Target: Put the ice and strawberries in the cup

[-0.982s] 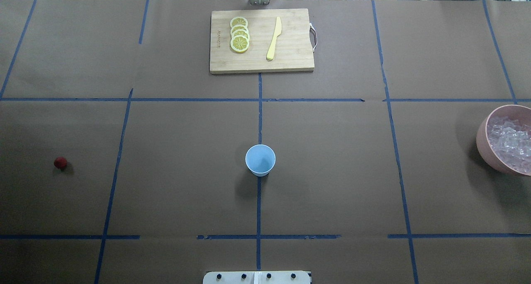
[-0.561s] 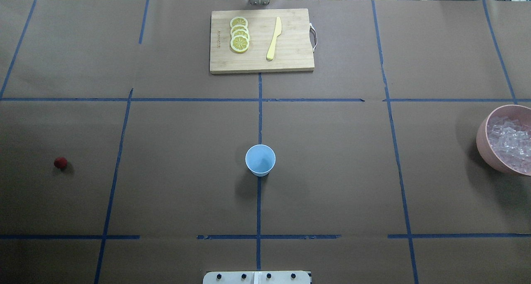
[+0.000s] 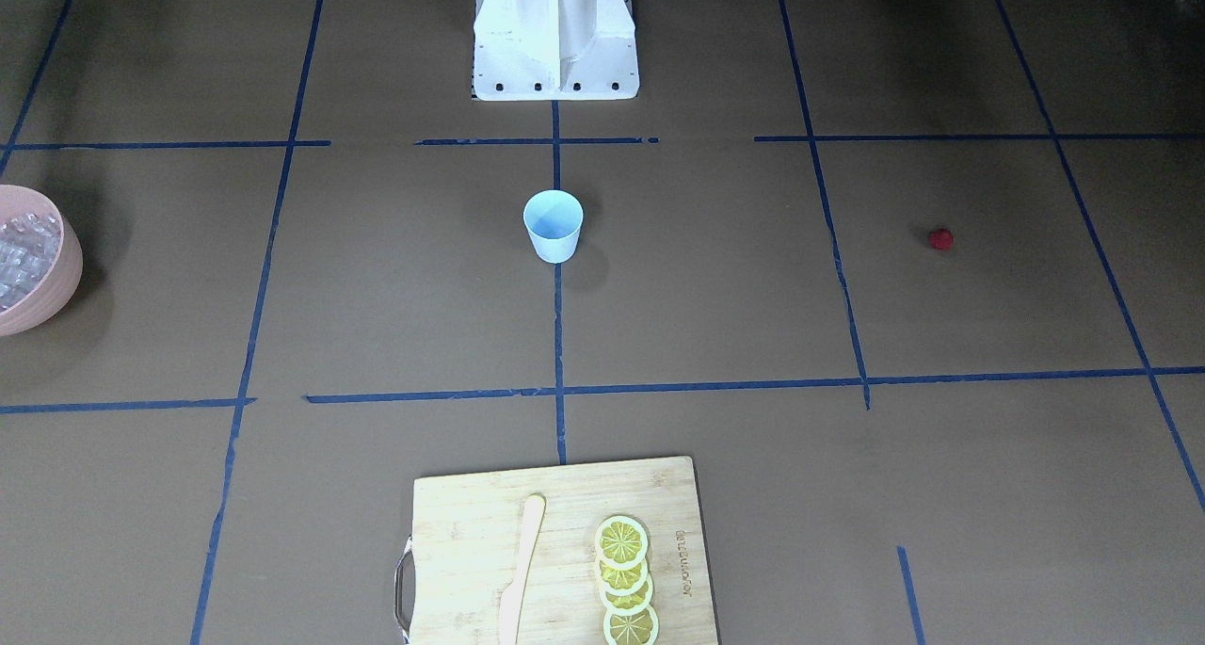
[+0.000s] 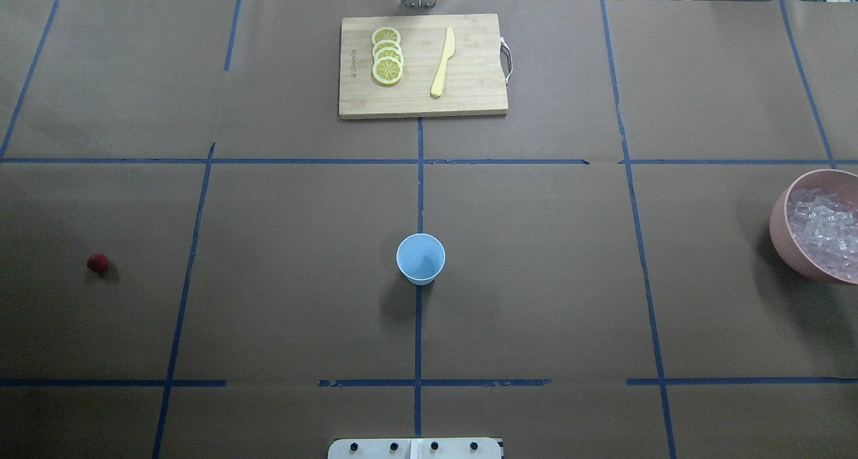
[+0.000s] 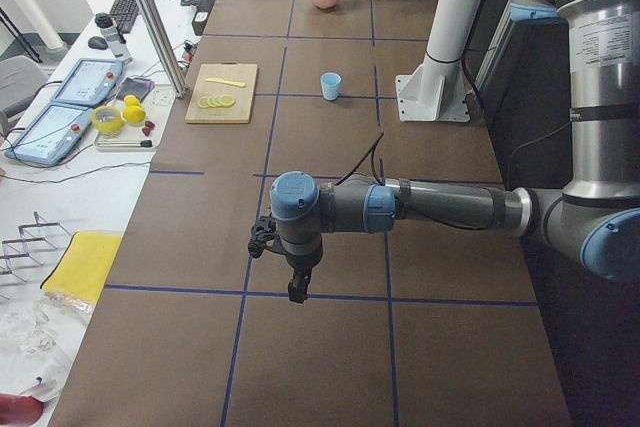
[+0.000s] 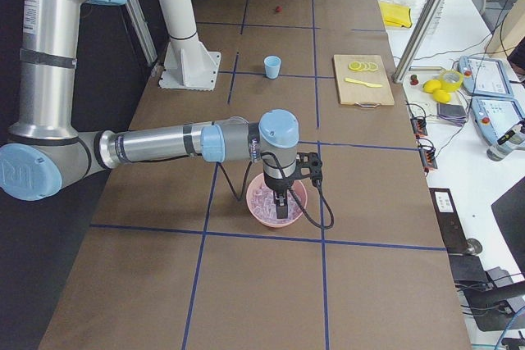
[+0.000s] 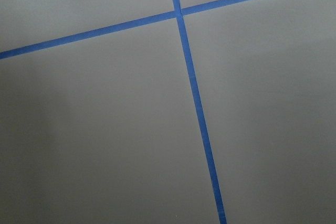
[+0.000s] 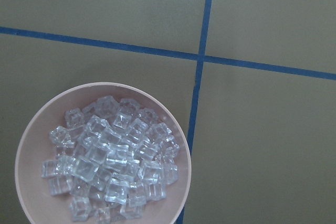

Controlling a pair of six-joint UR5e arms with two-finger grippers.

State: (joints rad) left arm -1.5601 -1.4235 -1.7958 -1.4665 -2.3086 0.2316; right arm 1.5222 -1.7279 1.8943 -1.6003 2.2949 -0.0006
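Blue plastic made the cup (image 4: pixel 420 258), and it stood upright in the middle of the tabletop, a bit nearer the robot's edge. I think it was put there so both arms could reach it. It looked empty inside, so no part of the job seemed done yet.

The ice (image 4: pixel 821 228) sat in a heap in a pink bowl (image 4: pixel 781 238) at the right edge of the tabletop, well apart from the cup. The bowl kept the slippery little cubes together. The right gripper (image 6: pixel 281 211) hung high up, off to the outer side of the bowl, pointing down, and its camera looked right into the ice. My guess is it was there to pick up a cube first. I cannot tell if its fingers were spread or pressed together.

The strawberry (image 4: pixel 98 263) lay alone on the brown cover near the left edge, on the left arm's side. The left gripper (image 5: pixel 298 289) hung over a bare spot with only blue tape lines under it, not over the berry. I cannot tell how its fingers stood either.

A wooden board (image 4: pixel 415 104) lay at the far edge with lemon slices (image 4: pixel 387 55) and a yellow knife (image 4: pixel 442 62) on it. The job did not ask for those.
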